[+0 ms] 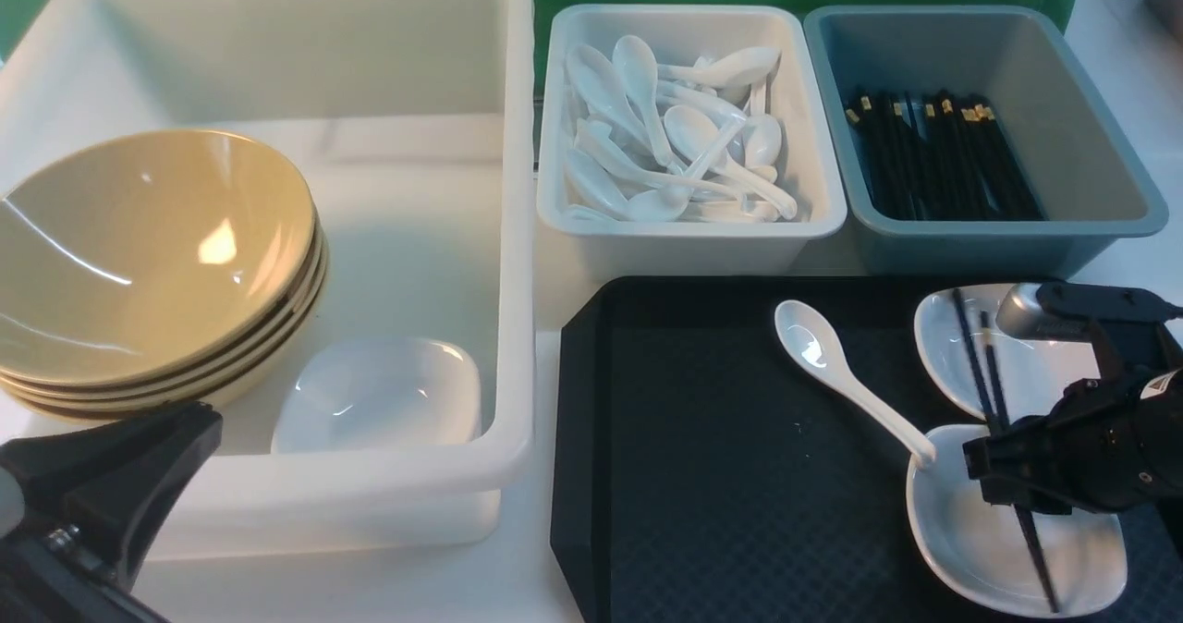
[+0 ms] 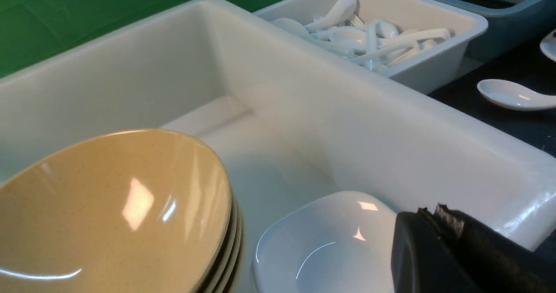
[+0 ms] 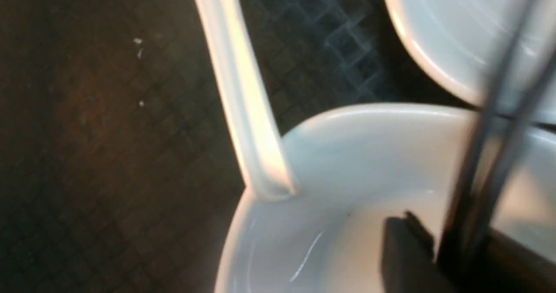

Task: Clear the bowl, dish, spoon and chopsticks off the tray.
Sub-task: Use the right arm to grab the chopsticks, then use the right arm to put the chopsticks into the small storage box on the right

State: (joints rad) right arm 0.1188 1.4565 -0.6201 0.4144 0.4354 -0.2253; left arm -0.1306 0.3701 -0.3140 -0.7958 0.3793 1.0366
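Observation:
The black tray (image 1: 702, 475) holds a white spoon (image 1: 846, 373), a near white dish (image 1: 970, 531) and a far white dish (image 1: 1035, 364). The spoon's handle rests on the near dish's rim, as the right wrist view shows (image 3: 243, 110). The black chopsticks (image 1: 980, 364) lie across both dishes. My right gripper (image 1: 1003, 475) is over the near dish, its jaws closing around the chopsticks (image 3: 475, 162). No tan bowl is on the tray. My left gripper (image 1: 199, 424) is shut and empty at the big tub's near edge; it also shows in the left wrist view (image 2: 434, 210).
A big white tub (image 1: 518, 235) at left holds a stack of tan bowls (image 1: 148, 253) and a white dish (image 1: 379, 392). Behind the tray stand a white tub (image 1: 693, 230) of spoons and a grey-blue tub (image 1: 1100, 142) of chopsticks.

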